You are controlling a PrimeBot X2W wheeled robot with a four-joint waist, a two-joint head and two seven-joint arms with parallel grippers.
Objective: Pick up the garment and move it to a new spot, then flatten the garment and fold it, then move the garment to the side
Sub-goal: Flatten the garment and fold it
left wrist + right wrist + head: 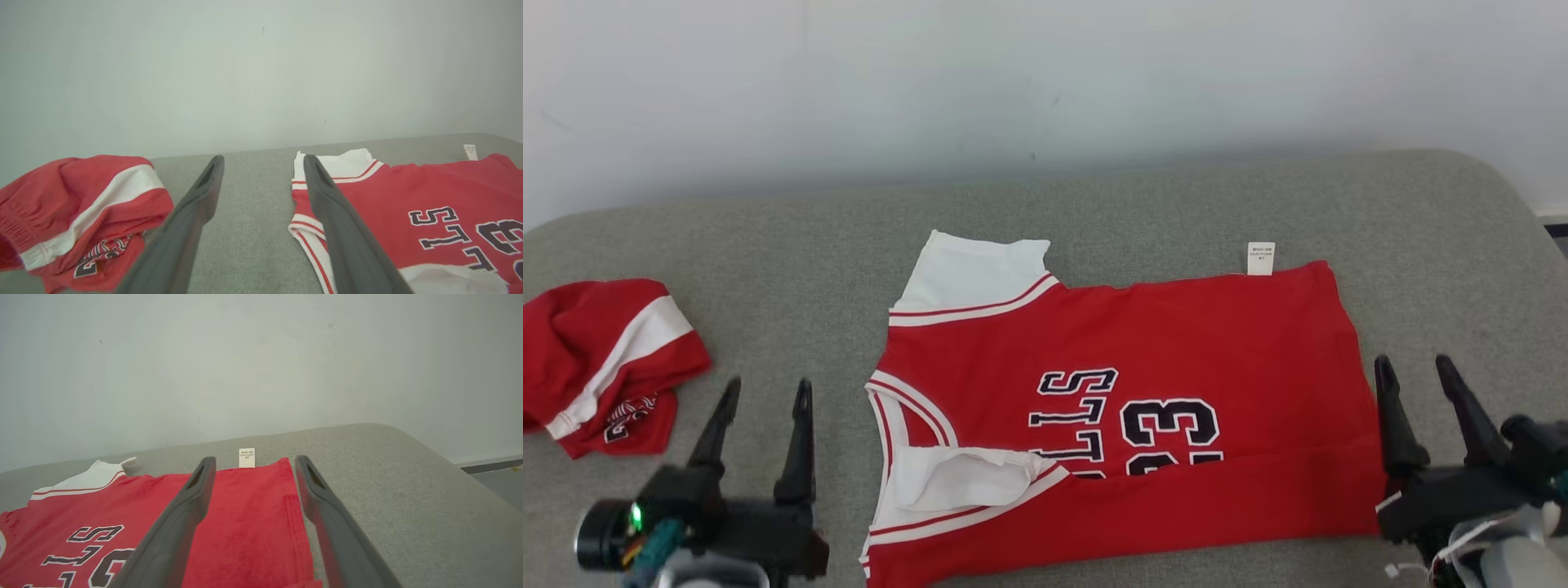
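The garment [1176, 359] is a red jersey with short white sleeves, white trim and dark lettering, spread nearly flat on the grey cushion, neck to the left, its near long edge folded over. My left gripper [764, 396] stands open over bare cushion, left of the jersey's neck, holding nothing. At the jersey's right hem my right gripper [1417, 371] is open and empty too. The left wrist view has the jersey [429, 204] to the right of my left gripper [263, 161]. The right wrist view shows the jersey's hem [253, 522] between the fingers of my right gripper [251, 461].
Crumpled red shorts [600, 359] with a white stripe lie at the cushion's left edge, also in the left wrist view [77, 216]. The grey cushion [768, 253] ends at a pale wall [1045, 82] behind. Its right edge rounds off toward the floor [494, 473].
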